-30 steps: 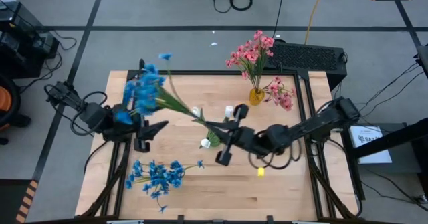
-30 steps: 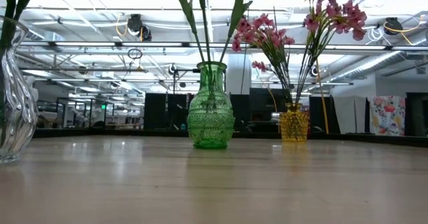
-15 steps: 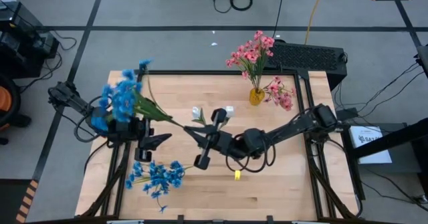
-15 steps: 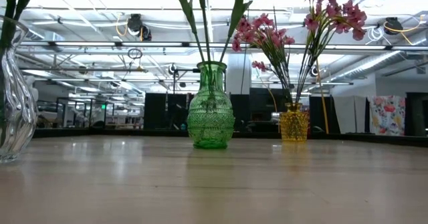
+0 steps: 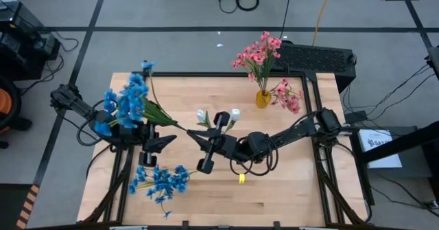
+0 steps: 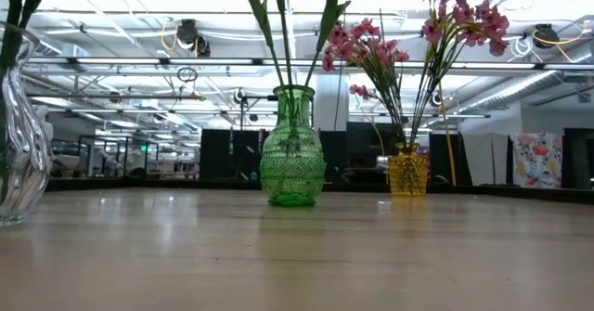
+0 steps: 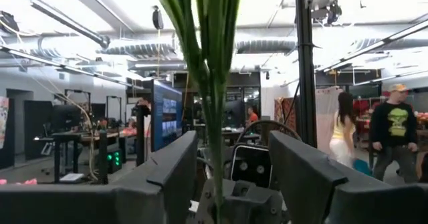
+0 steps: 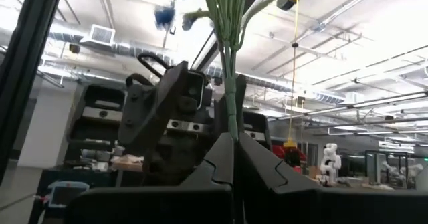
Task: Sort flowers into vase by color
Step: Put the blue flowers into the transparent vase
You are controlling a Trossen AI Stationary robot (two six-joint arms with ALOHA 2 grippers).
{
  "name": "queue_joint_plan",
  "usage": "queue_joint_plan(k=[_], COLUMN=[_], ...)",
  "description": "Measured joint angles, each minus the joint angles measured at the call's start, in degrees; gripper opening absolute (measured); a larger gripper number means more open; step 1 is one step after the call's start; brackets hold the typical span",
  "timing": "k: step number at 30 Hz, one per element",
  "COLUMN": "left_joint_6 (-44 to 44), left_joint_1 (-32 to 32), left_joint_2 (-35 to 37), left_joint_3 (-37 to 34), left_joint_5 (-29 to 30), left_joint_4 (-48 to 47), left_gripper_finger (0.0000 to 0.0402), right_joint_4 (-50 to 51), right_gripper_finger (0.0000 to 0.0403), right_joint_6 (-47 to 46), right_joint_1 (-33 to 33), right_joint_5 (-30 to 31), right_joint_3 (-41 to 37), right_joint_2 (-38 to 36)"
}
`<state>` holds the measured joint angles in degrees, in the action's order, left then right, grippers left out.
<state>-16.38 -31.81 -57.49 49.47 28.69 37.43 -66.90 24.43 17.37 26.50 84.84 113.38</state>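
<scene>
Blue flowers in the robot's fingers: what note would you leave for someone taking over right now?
Right gripper: fingers shut on the stem of the blue spray, held over the table's left half.
Left gripper: fingers open on either side of that same stem, not gripping it.
Done: pink flowers stand in the yellow vase; white buds stand in the green vase.
Left: the held spray probably goes into the clear vase, then the blue bunch lying on the table.
</scene>
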Motion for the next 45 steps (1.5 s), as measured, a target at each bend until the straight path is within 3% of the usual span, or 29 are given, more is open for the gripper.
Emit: queue_joint_plan(k=[17,22,29,32,38,45], left_joint_6=[1.0,1.0,1.0,2.7,4.3,6.3], left_joint_1=[2.2,2.2,2.2,2.2,2.2,2.2], left_joint_2=[-1.4,-0.9,-0.1,0.9,3.6,7.5], left_joint_3=[0.0,0.0,0.0,-0.1,-0.1,-0.1], left_joint_5=[-1.3,-1.5,-4.7,-4.9,-5.2,-5.7], left_joint_4=[2.8,2.4,1.7,-0.3,-4.0,-10.6], left_gripper_finger=[0.016,0.0115,0.0016,0.0012,0.0012,0.0012], right_joint_4=[0.3,0.3,0.7,1.1,2.6,9.3], right_gripper_finger=[0.0,0.0,0.0001,0.0009,0.0053,0.0162], right_joint_6=[-1.2,-1.2,-1.2,-1.2,-2.6,-6.3], right_joint_1=[-0.2,-0.2,-0.2,-0.2,0.0,0.8], right_joint_5=[-1.2,-1.1,-1.1,-1.2,2.2,4.4], right_joint_3=[0.0,0.0,0.0,0.0,0.0,-0.1], right_joint_2=[0.0,0.0,0.0,0.0,-0.1,-0.7])
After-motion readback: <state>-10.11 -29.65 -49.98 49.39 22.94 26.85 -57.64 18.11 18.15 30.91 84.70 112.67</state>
